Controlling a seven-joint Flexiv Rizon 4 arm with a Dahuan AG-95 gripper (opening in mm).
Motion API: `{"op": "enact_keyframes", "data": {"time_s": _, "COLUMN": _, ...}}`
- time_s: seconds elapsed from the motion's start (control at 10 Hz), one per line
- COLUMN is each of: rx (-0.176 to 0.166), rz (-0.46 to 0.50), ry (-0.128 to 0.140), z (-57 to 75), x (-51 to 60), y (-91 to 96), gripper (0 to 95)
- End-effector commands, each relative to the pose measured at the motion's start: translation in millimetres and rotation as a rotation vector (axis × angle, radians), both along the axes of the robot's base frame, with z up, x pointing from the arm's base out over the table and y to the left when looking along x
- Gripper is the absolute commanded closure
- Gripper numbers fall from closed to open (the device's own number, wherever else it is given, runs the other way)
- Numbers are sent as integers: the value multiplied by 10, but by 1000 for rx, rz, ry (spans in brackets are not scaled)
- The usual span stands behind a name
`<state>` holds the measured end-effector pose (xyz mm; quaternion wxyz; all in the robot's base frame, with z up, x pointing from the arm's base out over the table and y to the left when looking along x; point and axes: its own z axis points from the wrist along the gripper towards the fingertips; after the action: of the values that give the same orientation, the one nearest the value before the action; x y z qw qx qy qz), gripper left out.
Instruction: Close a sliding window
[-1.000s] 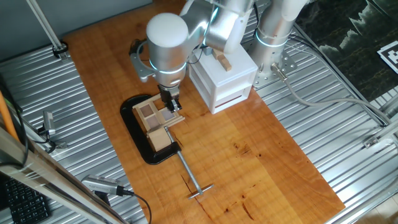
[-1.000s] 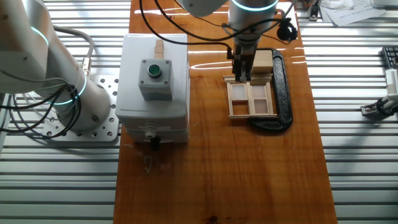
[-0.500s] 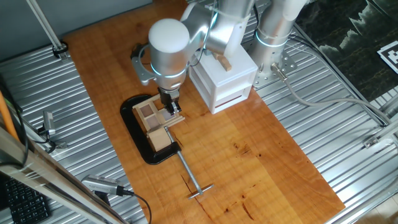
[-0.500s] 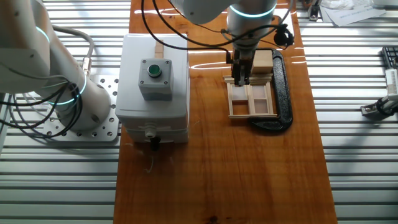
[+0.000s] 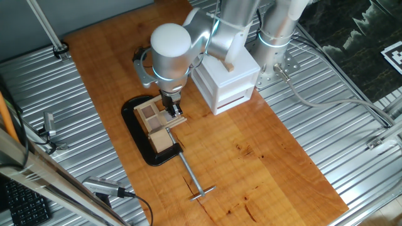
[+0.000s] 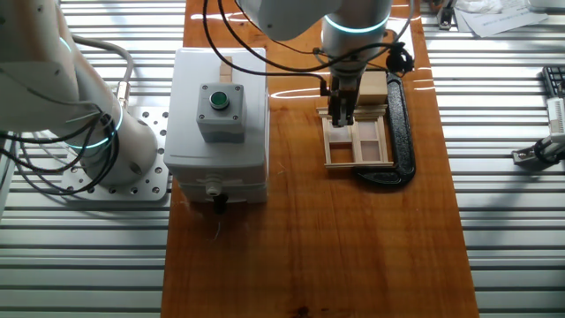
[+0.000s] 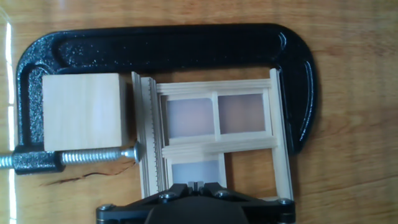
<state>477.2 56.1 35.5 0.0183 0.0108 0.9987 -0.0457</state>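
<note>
Hand view is looking straight down on the sliding window, and the gripper sits right at the bottom edge of that shot, its black body covering the near rail of the frame. The fingertips look pressed together there with barely a slit between them, but honestly I can't tell if they're clenched on a bit of the sash or just resting against it. The upper sash shows two pale panes side by side, and the lower one sits offset to the left, so there's an open gap at lower right. From one fixed view the gripper comes down on the window from above, touching its edge on the side toward the white box. The window is held in a black clamp together with a plain wood block, with the clamp's screw pushing against the frame. In the other fixed view that whole setup sits near the table's right edge, and the white box with its green button is at the left edge.
</note>
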Motion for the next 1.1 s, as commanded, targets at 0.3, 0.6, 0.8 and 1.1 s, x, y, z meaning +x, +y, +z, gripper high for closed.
{"op": "enact_keyframes", "data": {"time_s": 0.3, "rx": 1, "rz": 3, "ry": -5, "z": -63, "x": 18, "y": -23, "gripper": 950}}
{"op": "enact_keyframes", "data": {"time_s": 0.6, "rx": 5, "rz": 9, "ry": -3, "z": -45, "x": 24, "y": -101, "gripper": 950}}
{"op": "enact_keyframes", "data": {"time_s": 0.8, "rx": 4, "rz": 10, "ry": -4, "z": -49, "x": 28, "y": -115, "gripper": 950}}
{"op": "enact_keyframes", "data": {"time_s": 1.1, "rx": 7, "rz": 15, "ry": -5, "z": -80, "x": 37, "y": -117, "gripper": 950}}
